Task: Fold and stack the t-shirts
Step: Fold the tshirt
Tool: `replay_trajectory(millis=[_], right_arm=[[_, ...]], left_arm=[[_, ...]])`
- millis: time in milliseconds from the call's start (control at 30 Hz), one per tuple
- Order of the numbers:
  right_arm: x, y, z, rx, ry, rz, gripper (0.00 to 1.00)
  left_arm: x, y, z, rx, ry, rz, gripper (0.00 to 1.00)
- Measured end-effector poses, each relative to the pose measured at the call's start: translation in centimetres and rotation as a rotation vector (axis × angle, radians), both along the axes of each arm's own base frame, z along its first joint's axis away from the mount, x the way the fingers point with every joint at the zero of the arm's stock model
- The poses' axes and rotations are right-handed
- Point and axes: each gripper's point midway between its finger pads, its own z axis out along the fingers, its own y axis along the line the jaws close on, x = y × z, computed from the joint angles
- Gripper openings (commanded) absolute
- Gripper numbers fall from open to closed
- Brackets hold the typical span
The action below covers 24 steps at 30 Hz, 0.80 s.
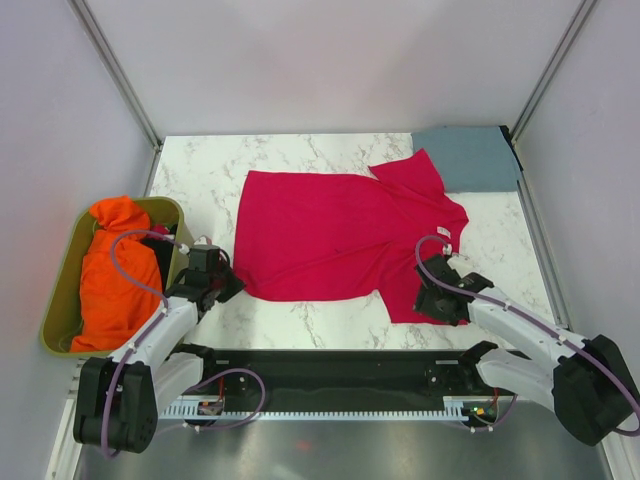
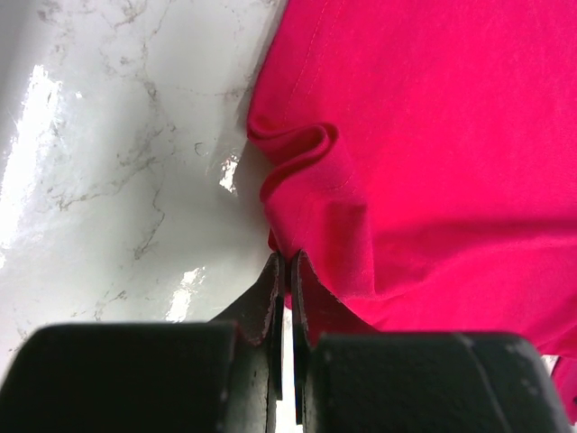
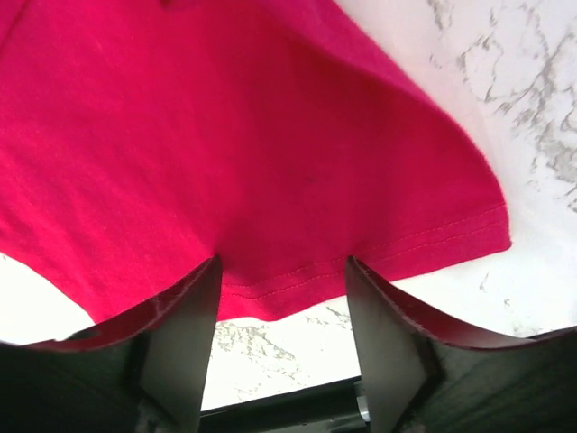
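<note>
Marble surface (image 1: 200,170) carries the crimson t-shirt (image 1: 340,235) spread flat at centre, with its white tag (image 1: 443,236) on the right side. The slate blue-grey t-shirt (image 1: 468,158) lies folded at the far right corner. Left claw (image 2: 287,271) is pressed together at the red shirt's near-left hem; can't tell if cloth is caught. Right claw (image 3: 282,266) is spread over the near sleeve hem. An olive bin (image 1: 60,290) on the left holds orange cloth (image 1: 115,270).

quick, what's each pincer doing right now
Left pincer: shut at the red t-shirt edge; whether it pinches cloth cannot be told.
Right pincer: open, straddling the shirt's sleeve hem.
</note>
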Motion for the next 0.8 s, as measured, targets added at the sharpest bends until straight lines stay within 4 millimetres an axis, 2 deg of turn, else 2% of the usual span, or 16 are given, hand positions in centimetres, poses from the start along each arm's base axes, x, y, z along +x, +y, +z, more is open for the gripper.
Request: replay_trajectory(millis=[33, 100, 133, 200, 267, 300, 367, 467, 633, 800], right_arm=[[-0.1, 0.1, -0.1, 0.002, 0.000, 0.001, 0.56], [-0.2, 0.4, -0.2, 0.007, -0.001, 0.000, 0.53], [-0.3, 0.5, -0.2, 0.011, -0.003, -0.002, 0.46], [-0.3, 0.7, -0.3, 0.015, -0.002, -0.002, 0.41], [-0.4, 0.9, -0.5, 0.014, -0.006, 0.003, 0.27], [-0.3, 1.1, -0.5, 0.014, -0.012, 0.008, 0.15], [-0.3, 1.8, -0.5, 0.025, -0.028, 0.020, 0.02], [-0.4, 2.6, -0.4, 0.044, -0.046, 0.023, 0.00], [-1.0, 2.4, 0.6, 0.060, -0.065, 0.013, 0.00], [-0.2, 2.9, 4.9, 0.122, -0.158, 0.004, 0.00]], left_arm=[[0.0, 0.0, 0.0, 0.000, 0.000, 0.000, 0.02], [0.0, 0.0, 0.0, -0.001, 0.000, -0.001, 0.02], [0.0, 0.0, 0.0, -0.001, 0.000, -0.001, 0.02], [0.0, 0.0, 0.0, -0.002, 0.000, -0.001, 0.02], [0.0, 0.0, 0.0, -0.002, 0.000, -0.001, 0.02], [0.0, 0.0, 0.0, -0.002, 0.000, -0.001, 0.02], [0.0, 0.0, 0.0, -0.002, 0.000, -0.001, 0.02], [0.0, 0.0, 0.0, -0.002, 0.000, -0.001, 0.02], [-0.1, -0.2, 0.1, -0.009, 0.000, -0.007, 0.02], [-1.6, -0.7, 1.1, -0.051, 0.004, -0.028, 0.02]])
